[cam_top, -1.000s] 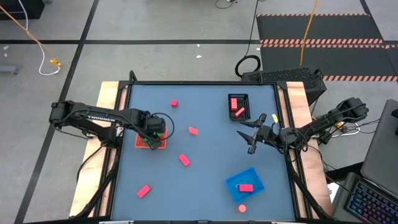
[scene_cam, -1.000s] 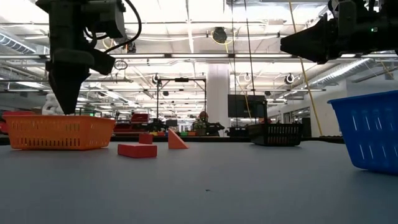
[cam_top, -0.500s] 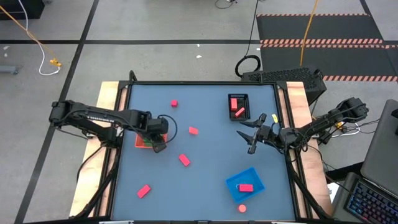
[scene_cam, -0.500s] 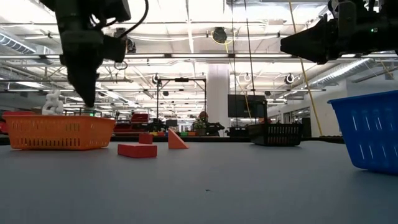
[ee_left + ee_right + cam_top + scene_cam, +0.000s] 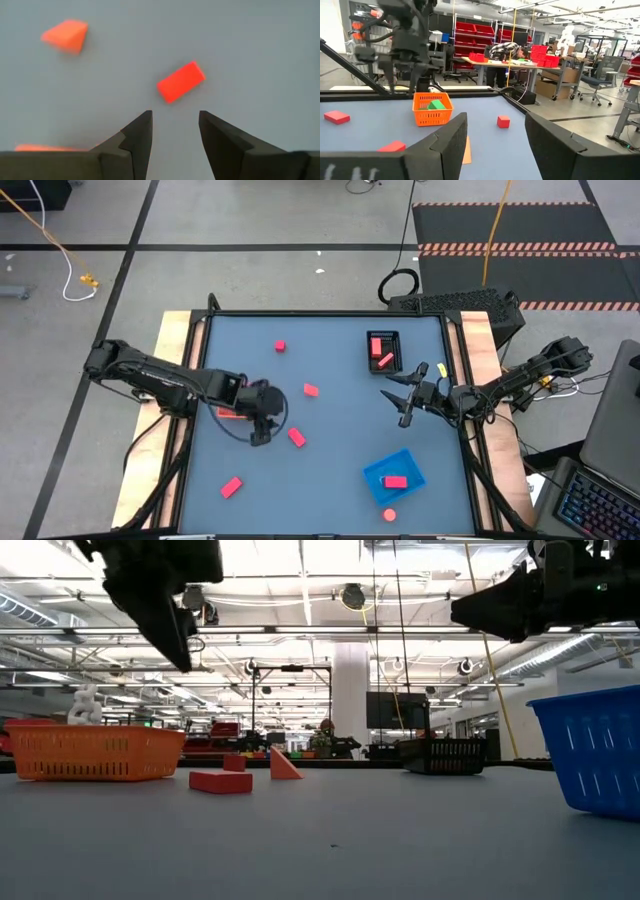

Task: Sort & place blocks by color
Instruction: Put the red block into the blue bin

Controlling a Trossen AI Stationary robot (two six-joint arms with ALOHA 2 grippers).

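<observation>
The small red bar block (image 5: 296, 437) lies flat on the blue-grey table top (image 5: 330, 470), near the middle. The left gripper (image 5: 260, 438) hangs in the air just beside it, on the side toward the orange-red square mesh tray (image 5: 229, 412). In the left wrist view the same red bar (image 5: 181, 81) sits on the table just past the two dark fingers (image 5: 137, 137). The fingers are spread a little with a gap between them, and nothing is in the gap. A red wedge block (image 5: 65, 35) lies farther off from the bar.

From the bar, going outward: another red piece (image 5: 311, 390) lies a bit farther up the table, and a small red cube (image 5: 280, 345) lies beyond that, near the far edge. One more red bar (image 5: 231, 487) lies near the front edge. The orange-red tray has a green block (image 5: 436, 104) inside it.

On the other side of the bar is a blue square mesh tray (image 5: 379, 471) with a red block (image 5: 395, 481) in it. A round red piece (image 5: 389, 515) lies just beside that tray. A black square mesh tray (image 5: 383, 335) near the far edge holds two red blocks (image 5: 380, 352).

The right gripper (image 5: 404, 406) waits in the air between the black tray and the blue tray. Its fingers (image 5: 445, 145) are apart and hold nothing.
</observation>
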